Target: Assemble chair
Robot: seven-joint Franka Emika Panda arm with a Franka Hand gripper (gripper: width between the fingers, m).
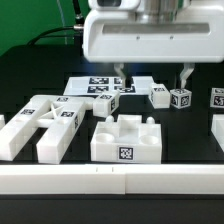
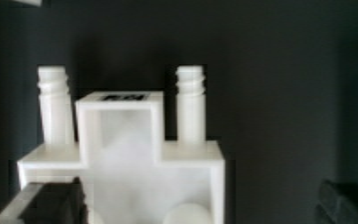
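White rail (image 1: 110, 178) in exterior view only; wrist view reveals pegged piece (image 2: 131, 160).

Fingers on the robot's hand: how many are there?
2. In the exterior view, one finger shows by the marker board; the other, further to that view's right, just above a tagged cube. None looks hidden.

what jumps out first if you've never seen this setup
The big white boxy robot gripper fills the top of the exterior view, its jaws hanging wide open. In front lie a chunky white notched plastic block with a square tag and, on the exterior view's left, a white cross-braced plastic panel. The wrist view shows a white two-pegged plastic piece.
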